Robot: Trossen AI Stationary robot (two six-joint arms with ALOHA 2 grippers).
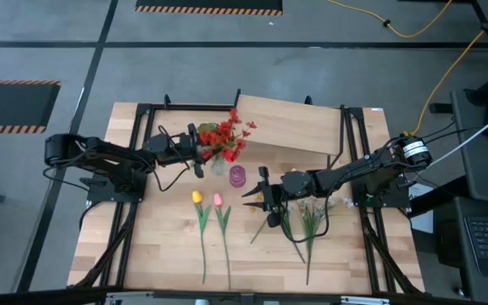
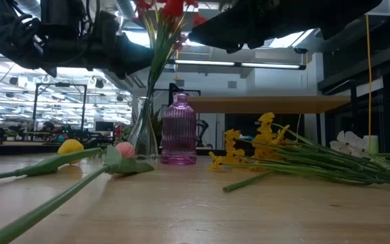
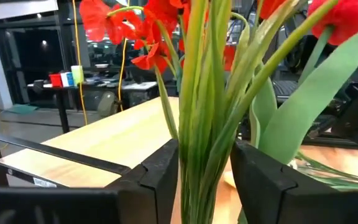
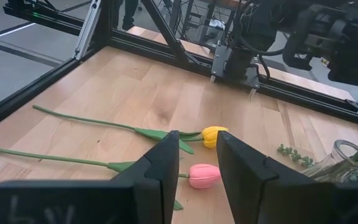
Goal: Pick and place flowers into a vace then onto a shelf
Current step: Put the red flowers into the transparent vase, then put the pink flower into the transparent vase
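Red flowers (image 1: pixel 225 137) stand with their green stems (image 3: pixel 204 124) in a clear glass vase (image 2: pixel 144 135) near the shelf (image 1: pixel 299 127). My left gripper (image 3: pixel 205 148) comes level from the table's left and is open, one finger on each side of those stems above the vase. My right gripper (image 4: pixel 197 138) hovers open over mid-table with nothing between its fingers. A yellow tulip (image 4: pixel 214 135) and a pink tulip (image 4: pixel 204 175) lie flat on the table just beyond it. Yellow and white flowers (image 1: pixel 309 212) lie under the right arm. My left gripper has the red flowers' stem bundle (image 3: pixel 194 180) between its two fingers, which lie level and across the upright stems. The bundle nearly fills the gap, and I cannot tell whether either finger touches it. The stems stand in the vase.
A ribbed purple vase (image 2: pixel 179 130) stands right beside the clear one, toward the near edge. The shelf is a raised board on black legs at the back. Black frame rails (image 1: pixel 134 195) run along both sides of the table. Bare tabletop lies at the near edge.
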